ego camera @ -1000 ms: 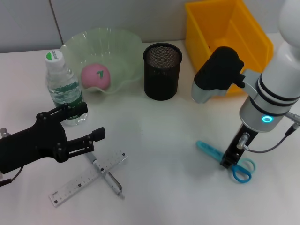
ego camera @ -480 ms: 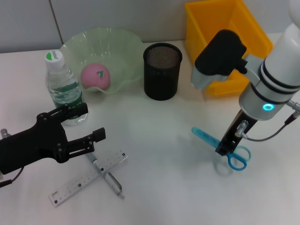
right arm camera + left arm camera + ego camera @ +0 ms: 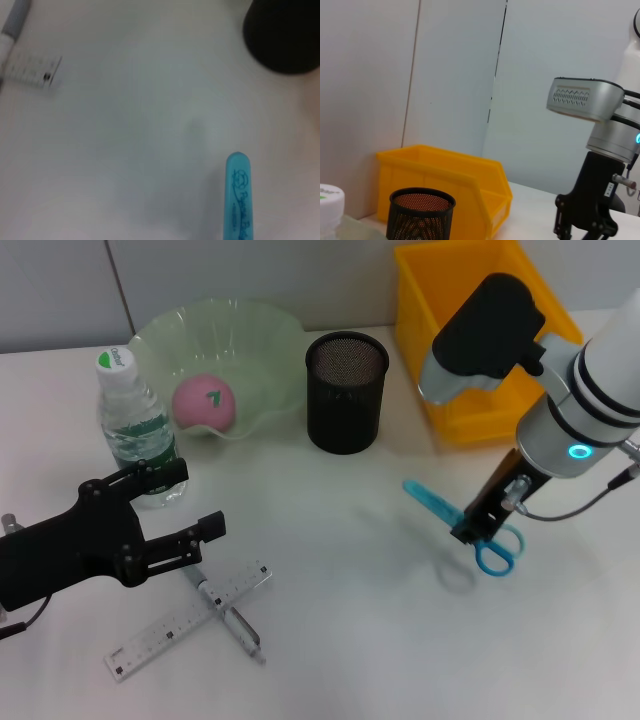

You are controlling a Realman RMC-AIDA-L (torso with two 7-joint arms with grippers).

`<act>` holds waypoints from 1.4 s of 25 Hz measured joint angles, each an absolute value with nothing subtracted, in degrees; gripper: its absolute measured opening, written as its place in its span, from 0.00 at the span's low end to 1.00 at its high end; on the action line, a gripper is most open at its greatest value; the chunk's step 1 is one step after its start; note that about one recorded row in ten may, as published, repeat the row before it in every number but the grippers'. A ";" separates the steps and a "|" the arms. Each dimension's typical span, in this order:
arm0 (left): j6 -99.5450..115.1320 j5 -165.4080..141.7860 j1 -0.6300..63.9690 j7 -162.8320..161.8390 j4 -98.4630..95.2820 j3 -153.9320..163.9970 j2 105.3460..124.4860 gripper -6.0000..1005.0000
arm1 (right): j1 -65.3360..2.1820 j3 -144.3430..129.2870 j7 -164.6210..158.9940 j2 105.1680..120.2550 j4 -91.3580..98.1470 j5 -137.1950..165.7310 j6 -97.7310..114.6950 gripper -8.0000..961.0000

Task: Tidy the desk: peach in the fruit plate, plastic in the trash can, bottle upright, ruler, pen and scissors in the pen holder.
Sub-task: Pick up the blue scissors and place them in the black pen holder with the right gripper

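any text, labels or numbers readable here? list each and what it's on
Scissors sheath: dark print and a small cartoon, too blurred to read.
Bottle cap: green mark, too small to read.
Bottle label: green print, illegible.
Ruler: scale marks, numbers too small to read.
Right gripper body: small white sticker, unreadable.
Nothing can be quoted with confidence.

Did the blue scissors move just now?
Yes. The right gripper has lifted the scissors off the table; in the head view they have gone up and a bit closer to the black pen holder.
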State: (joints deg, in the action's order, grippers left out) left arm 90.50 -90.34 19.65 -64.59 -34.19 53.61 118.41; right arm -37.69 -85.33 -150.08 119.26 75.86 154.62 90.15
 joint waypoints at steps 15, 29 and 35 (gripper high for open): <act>90.64 -90.53 19.78 -64.53 -34.07 53.70 118.48 0.84 | -34.03 -71.16 -139.57 119.14 79.89 136.58 83.48 0.25; 90.80 -90.25 19.79 -64.83 -33.67 53.69 118.48 0.84 | -30.00 -62.51 -121.81 119.07 75.25 112.04 75.05 0.25; 90.78 -90.17 19.83 -64.71 -33.60 53.47 118.47 0.84 | -30.19 -56.08 -111.33 119.05 65.25 99.01 73.68 0.25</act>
